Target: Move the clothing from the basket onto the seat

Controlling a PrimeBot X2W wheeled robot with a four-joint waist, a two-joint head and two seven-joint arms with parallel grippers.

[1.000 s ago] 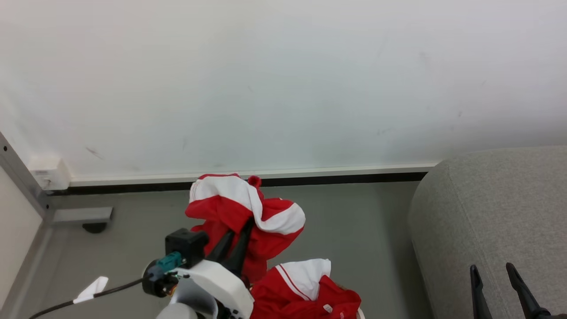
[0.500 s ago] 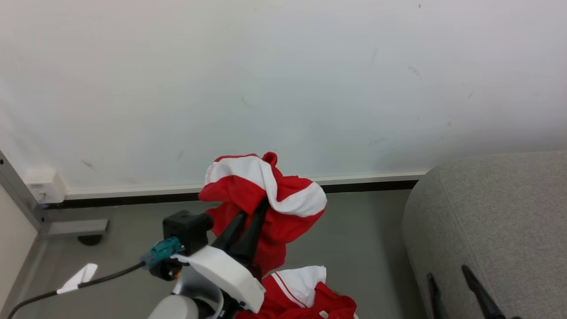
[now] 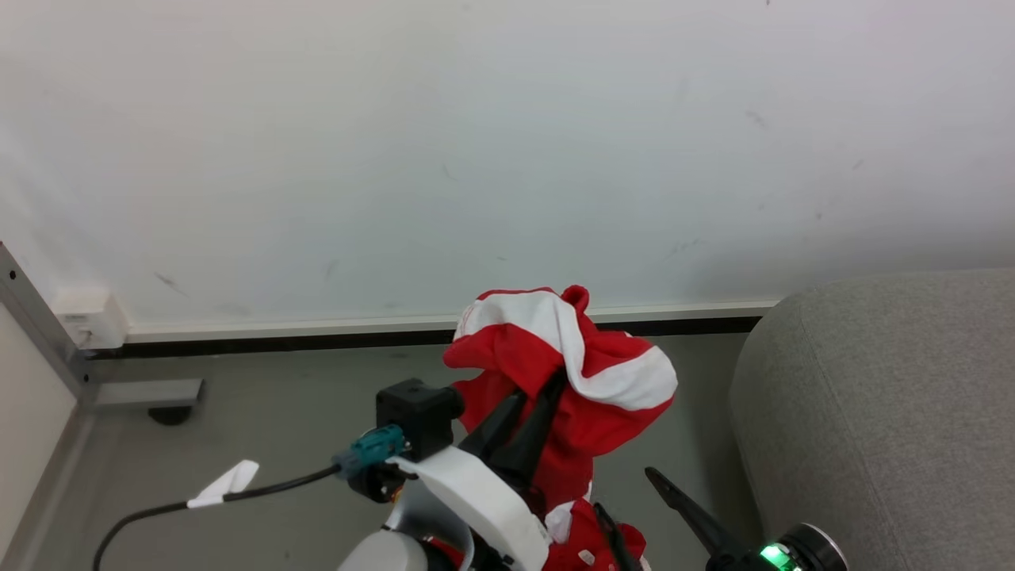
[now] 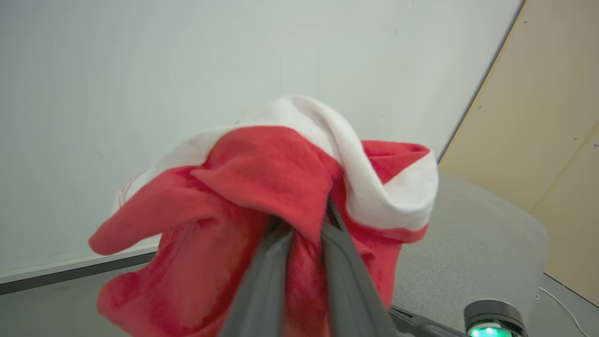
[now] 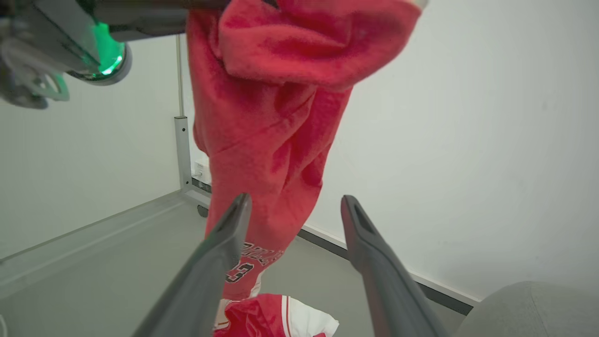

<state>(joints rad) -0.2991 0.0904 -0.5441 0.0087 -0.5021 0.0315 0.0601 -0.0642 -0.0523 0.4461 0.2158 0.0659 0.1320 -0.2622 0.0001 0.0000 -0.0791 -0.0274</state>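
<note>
My left gripper [image 3: 547, 385] is shut on a piece of the clothing [image 3: 575, 369], a red garment with white panels that hangs bunched in the air above the grey floor. In the left wrist view its fingers [image 4: 273, 262] pinch the red fabric [image 4: 262, 187]. My right gripper [image 3: 626, 492] stands open low beside the hanging cloth; in its own view the garment [image 5: 271, 117] hangs just beyond the parted fingertips [image 5: 241, 203]. More red-and-white clothing [image 5: 262, 318] lies below. The seat [image 3: 888, 412], a light grey sofa, is at the right. The basket is out of view.
A white wall with a pale baseboard [image 3: 317, 327] closes the far side. A metal post and a caster foot [image 3: 168, 412] stand at the left. A black cable with a white tag [image 3: 226, 484] trails from my left wrist. A beige panel [image 4: 552, 117] stands past the sofa.
My left gripper has carried the held garment to the right, closer to the sofa. My right gripper has swung from in front of the sofa leftward to beside the hanging cloth.
</note>
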